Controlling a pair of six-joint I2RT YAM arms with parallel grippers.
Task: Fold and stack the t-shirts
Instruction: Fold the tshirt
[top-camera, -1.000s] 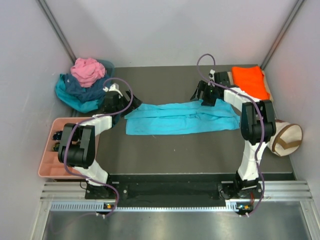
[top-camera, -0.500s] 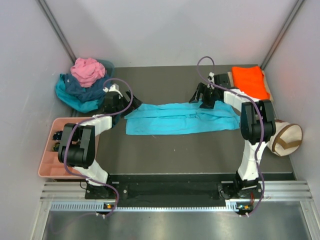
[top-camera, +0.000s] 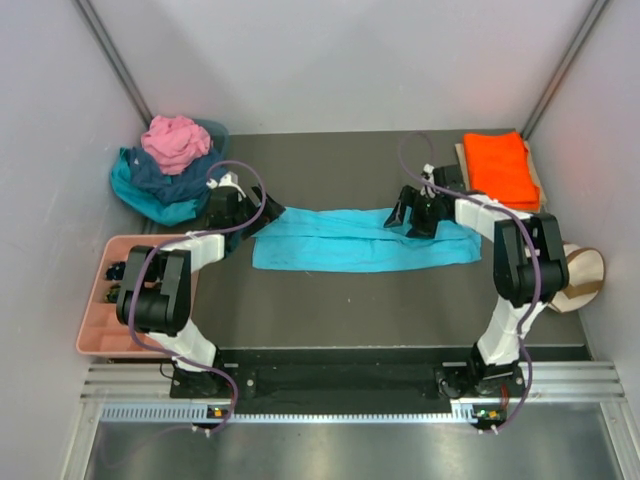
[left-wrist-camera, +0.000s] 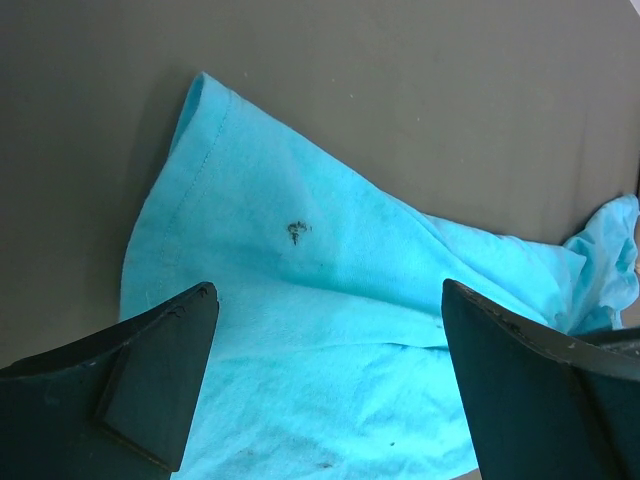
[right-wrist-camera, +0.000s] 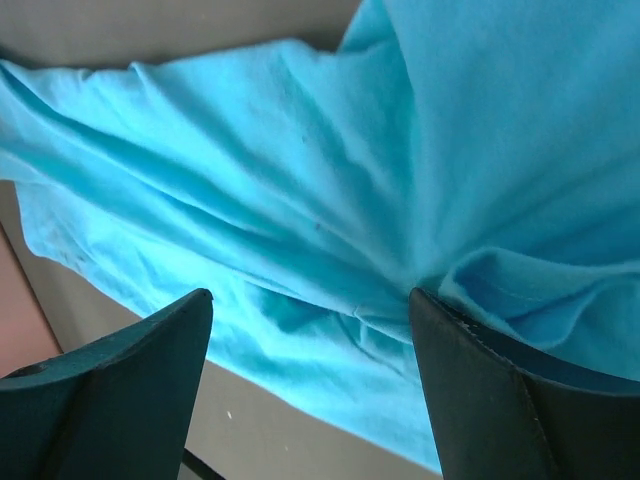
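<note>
From above, the turquoise t-shirt (top-camera: 340, 245) lies as a long band on the tabletop (top-camera: 330, 300), with the left gripper (top-camera: 250, 210) at one end and the right gripper (top-camera: 400, 215) over the other. Left wrist: jaws spread, empty. Right wrist: likewise, above creased cloth.

Probably lab, plain white booth walls (top-camera: 330, 60)

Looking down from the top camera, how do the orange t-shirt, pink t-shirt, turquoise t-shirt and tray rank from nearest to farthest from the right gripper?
1. turquoise t-shirt, directly under the right gripper, mid-table.
2. orange t-shirt, far right corner.
3. pink t-shirt, far left corner.
4. tray, near left edge.
</note>
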